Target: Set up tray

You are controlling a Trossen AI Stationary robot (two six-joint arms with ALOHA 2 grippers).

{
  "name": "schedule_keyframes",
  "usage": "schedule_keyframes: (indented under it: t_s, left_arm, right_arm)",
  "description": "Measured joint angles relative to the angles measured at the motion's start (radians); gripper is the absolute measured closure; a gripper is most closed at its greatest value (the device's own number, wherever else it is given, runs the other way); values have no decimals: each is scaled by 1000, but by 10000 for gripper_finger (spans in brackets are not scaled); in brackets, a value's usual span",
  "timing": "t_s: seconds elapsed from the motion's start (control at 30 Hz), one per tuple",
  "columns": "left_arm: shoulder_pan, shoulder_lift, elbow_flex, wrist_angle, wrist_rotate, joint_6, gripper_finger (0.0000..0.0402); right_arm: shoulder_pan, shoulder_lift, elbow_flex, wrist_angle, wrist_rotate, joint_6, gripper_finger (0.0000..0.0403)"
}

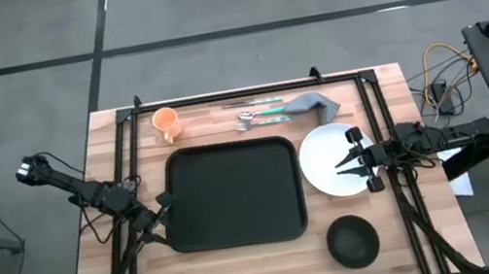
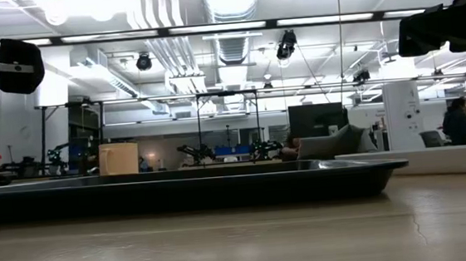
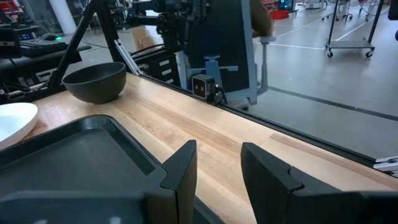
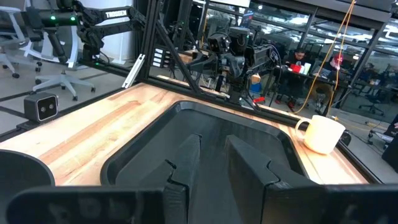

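The black tray (image 1: 234, 194) lies flat in the middle of the table, seen edge-on in the low view as the tray (image 2: 179, 190). A round white plate (image 1: 325, 159) rests on the wood just right of it. My left gripper (image 1: 165, 207) stands open at the tray's left rim, near the tray's front left corner (image 3: 93, 134). Bare wood shows between the fingers of the left gripper (image 3: 219, 149); whether a finger touches the rim, I cannot tell. My right gripper (image 1: 345, 165) hovers over the plate and points at the tray. The right gripper (image 4: 213, 140) shows a narrow gap with nothing in it.
A dark bowl (image 1: 353, 241) sits at the front right. An orange mug (image 1: 167, 125), cutlery (image 1: 256, 114) and a grey cloth (image 1: 313, 103) lie along the far edge. A black frame (image 1: 247, 91) borders the table's far edge and sides. Bare wood lies in front of the tray.
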Motion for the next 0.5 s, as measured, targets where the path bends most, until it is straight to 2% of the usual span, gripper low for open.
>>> schedule_keyframes:
  t_s: [0.5]
  left_arm:
    - [0,0,0,0,0,0,295]
  right_arm:
    - [0,0,0,0,0,0,335]
